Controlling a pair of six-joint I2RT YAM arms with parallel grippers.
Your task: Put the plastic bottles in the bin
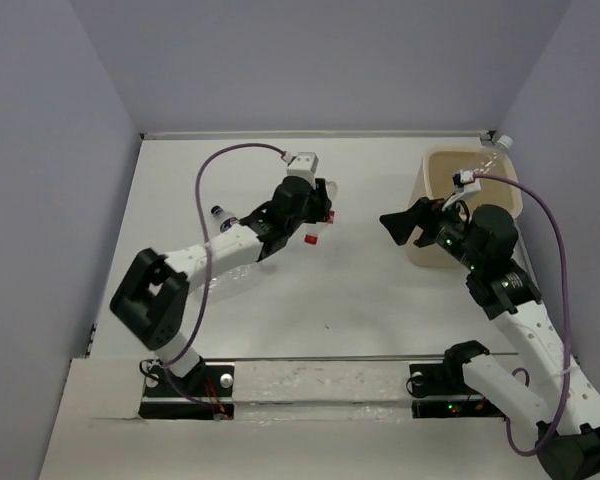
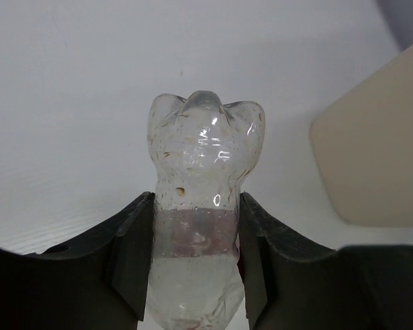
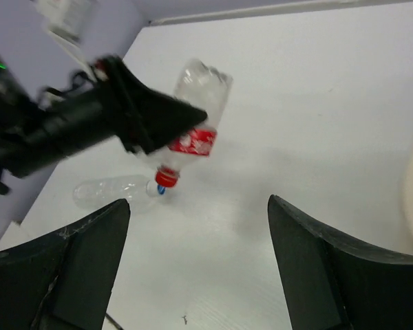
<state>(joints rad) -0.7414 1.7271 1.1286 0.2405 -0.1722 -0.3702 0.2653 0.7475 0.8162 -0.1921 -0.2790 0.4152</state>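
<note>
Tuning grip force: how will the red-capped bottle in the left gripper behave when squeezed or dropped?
The red-capped bottle looks empty and thin-walled: probably very light, denting easily. The left gripper pinches its glossy middle, so it might slip. Being round, it would likely roll if released.

Lab test enclosure: plain lavender walls, white table, cabled robot arms.

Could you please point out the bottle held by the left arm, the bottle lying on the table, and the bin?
held bottle [image 3: 193, 141]: right wrist view, its red label.
lying bottle [image 3: 110, 192]: right wrist view, its clear body.
bin [image 1: 438, 160]: top external view, its far-left corner.
</note>
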